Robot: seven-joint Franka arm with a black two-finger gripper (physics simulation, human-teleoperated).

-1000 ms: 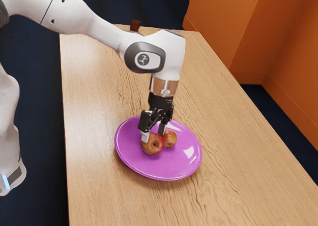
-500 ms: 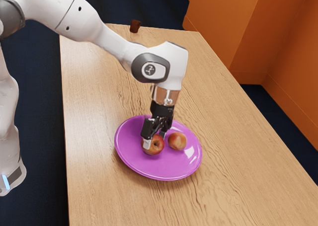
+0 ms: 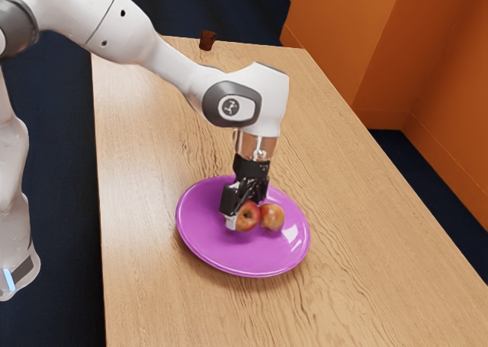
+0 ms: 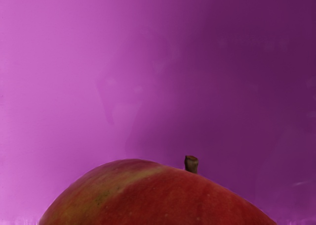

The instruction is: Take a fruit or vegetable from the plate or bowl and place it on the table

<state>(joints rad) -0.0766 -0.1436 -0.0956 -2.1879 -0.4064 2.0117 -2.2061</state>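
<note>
My gripper (image 3: pixel 245 216) reaches down over the purple plate (image 3: pixel 236 257), its fingers closed around the nearer red apple (image 3: pixel 248 218). A pale fingertip presses that apple's side toward the exterior view's left; the other fingertip is hidden behind the fruit. The second apple (image 3: pixel 272 216) rests on the plate right beside it, toward the exterior view's right. In the wrist view the held apple (image 4: pixel 148 198) looms large at the lower edge, its short brown stem visible, with the purple plate (image 4: pixel 59 86) behind it.
The wooden table (image 3: pixel 152 301) extends around the plate on all sides. A small dark brown object (image 3: pixel 207 40) stands at the table's far edge, and orange walls rise beyond the table.
Over the last second my hand came down to the apple. In the last half second the fingers closed, and the apple shifted slightly toward the exterior view's right, up against the other one.
</note>
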